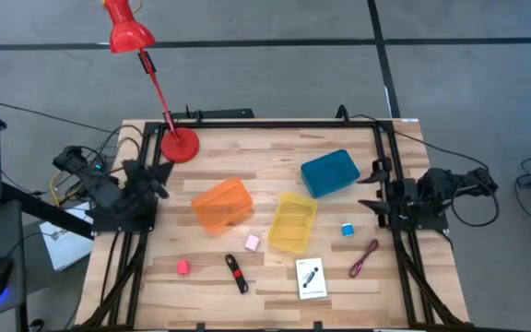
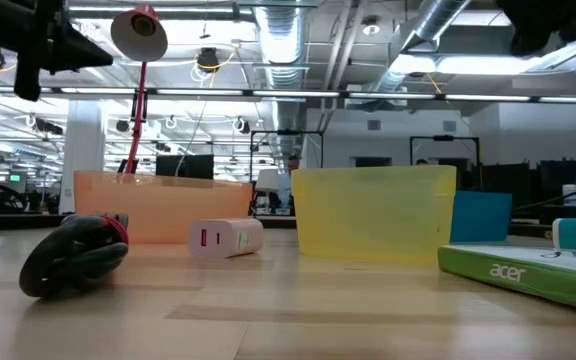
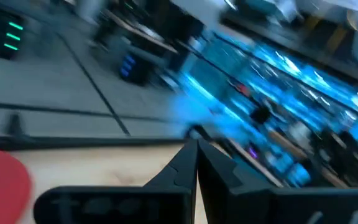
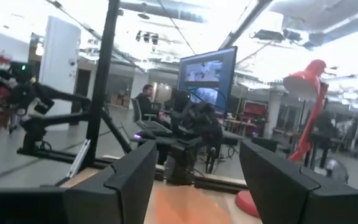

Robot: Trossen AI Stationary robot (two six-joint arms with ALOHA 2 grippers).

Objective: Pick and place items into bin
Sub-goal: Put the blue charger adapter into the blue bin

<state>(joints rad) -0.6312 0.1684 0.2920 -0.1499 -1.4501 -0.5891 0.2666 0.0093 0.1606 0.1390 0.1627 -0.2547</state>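
Observation:
The high view shows the loose items on the near half of the table: a pink cube (image 1: pixel 183 266), a pale pink cube (image 1: pixel 252 243), a blue cube (image 1: pixel 348 229), a bundled black cable with a red tie, a dark red cord (image 1: pixel 365 258) and a thin white-and-green box with a black picture (image 1: pixel 312 278). All lie flat on the wood. My left gripper (image 3: pixel 196 165) is shut and moves at the table's left edge (image 1: pixel 159 187). My right gripper (image 4: pixel 197 158) is open, at the right edge (image 1: pixel 373 191), facing across the table. Neither is near an item.
Three open bins stand mid-table: orange (image 1: pixel 221 203), yellow (image 1: pixel 293 221) and blue (image 1: pixel 330 172). A red desk lamp's base (image 1: pixel 180 145) sits at the far left, its head (image 1: pixel 127 28) beyond the table. Black frame rails run along both sides.

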